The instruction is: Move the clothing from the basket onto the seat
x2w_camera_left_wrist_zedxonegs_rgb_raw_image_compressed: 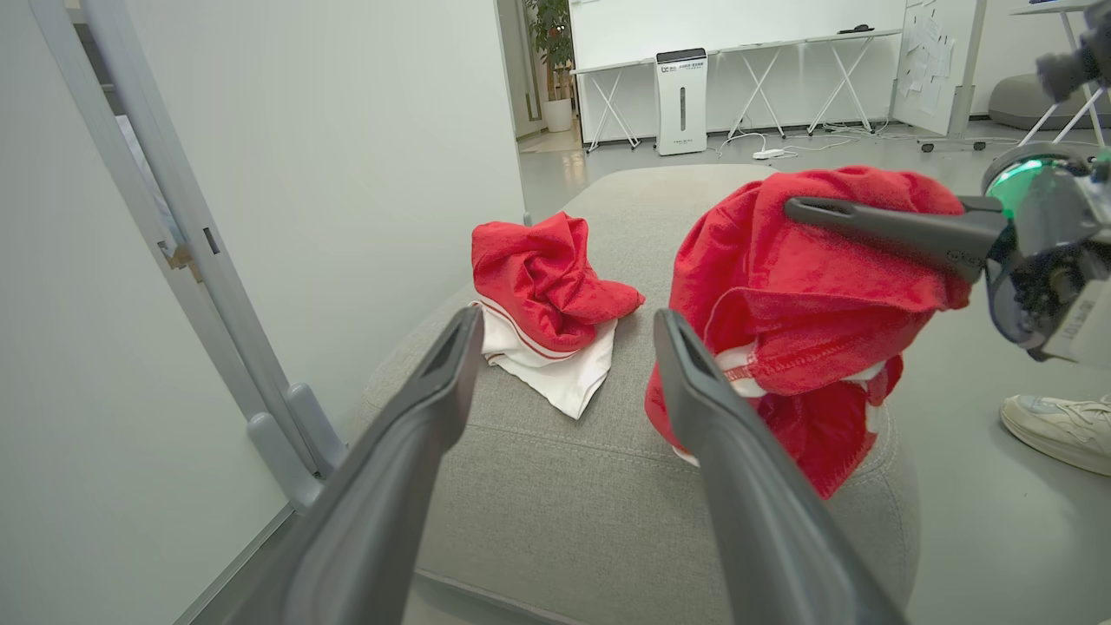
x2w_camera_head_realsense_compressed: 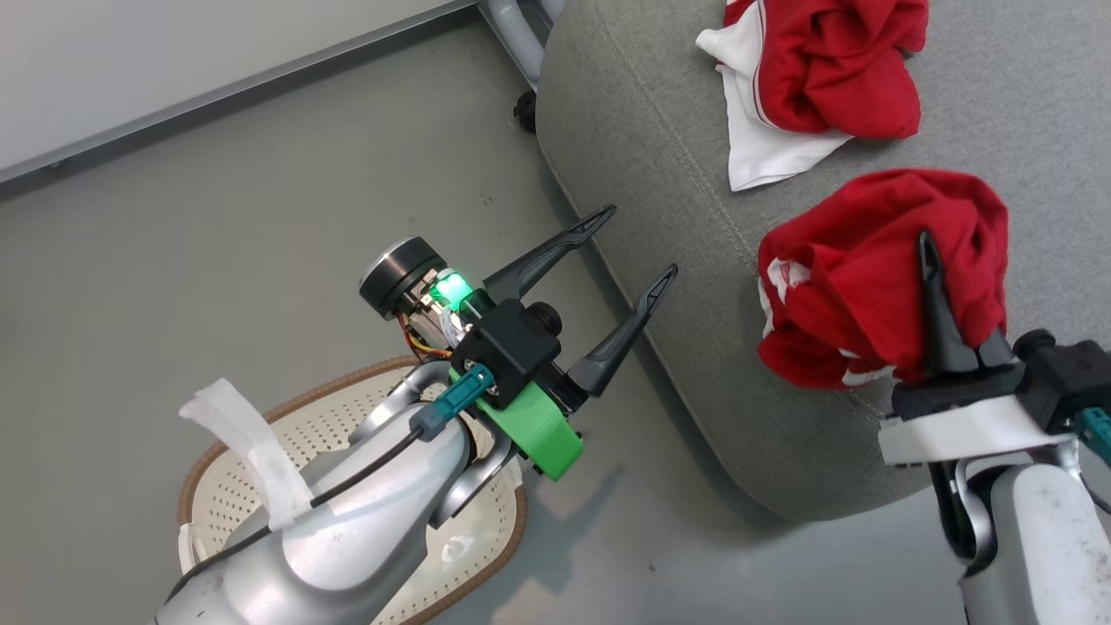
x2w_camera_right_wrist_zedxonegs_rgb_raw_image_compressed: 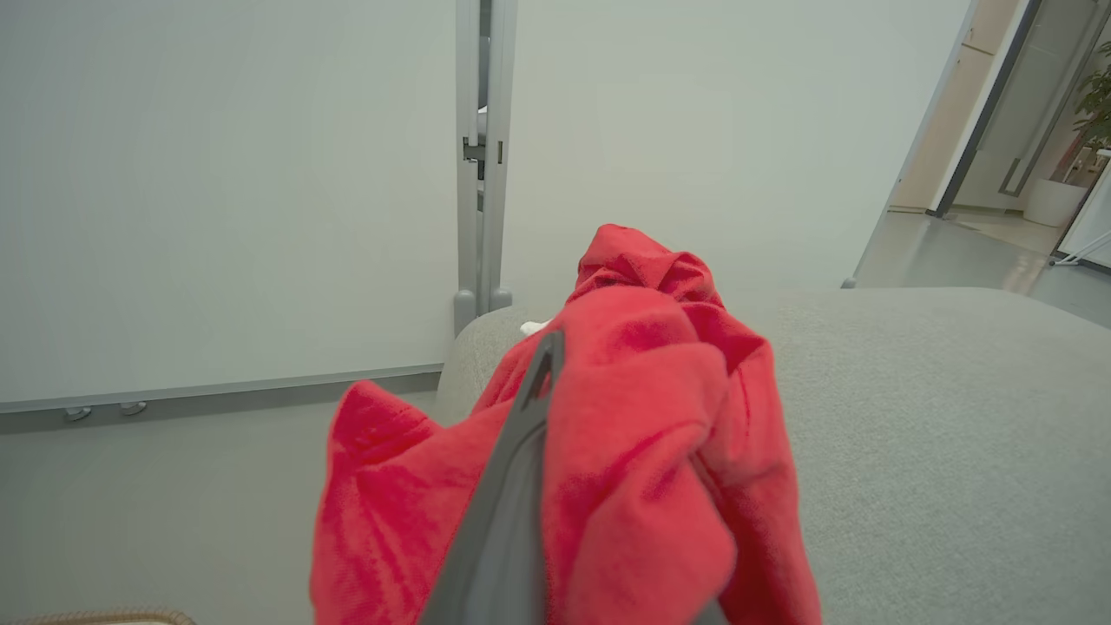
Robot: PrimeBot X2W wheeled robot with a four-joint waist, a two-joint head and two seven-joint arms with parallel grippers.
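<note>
One red garment with white trim (x2w_camera_head_realsense_compressed: pixel 825 78) lies crumpled on the grey seat (x2w_camera_head_realsense_compressed: pixel 660 148). The second red garment (x2w_camera_head_realsense_compressed: pixel 868 278) hangs bunched over the seat's near edge, with my right gripper (x2w_camera_head_realsense_compressed: pixel 942 260) shut on it; one dark finger (x2w_camera_right_wrist_zedxonegs_rgb_raw_image_compressed: pixel 521 460) shows and the other is hidden under the cloth. In the left wrist view the held garment (x2w_camera_left_wrist_zedxonegs_rgb_raw_image_compressed: pixel 781 304) sits right of the lying one (x2w_camera_left_wrist_zedxonegs_rgb_raw_image_compressed: pixel 547 278). My left gripper (x2w_camera_head_realsense_compressed: pixel 642 239) is open and holds nothing, beside the seat's left edge and above the cream basket (x2w_camera_head_realsense_compressed: pixel 217 495), which my left forearm largely covers.
A grey floor runs between the basket and a white wall panel with a metal post (x2w_camera_left_wrist_zedxonegs_rgb_raw_image_compressed: pixel 260 382). A person's pale shoe (x2w_camera_left_wrist_zedxonegs_rgb_raw_image_compressed: pixel 1059 430) stands on the floor right of the seat. Folding tables and a white unit (x2w_camera_left_wrist_zedxonegs_rgb_raw_image_compressed: pixel 681 100) stand far behind.
</note>
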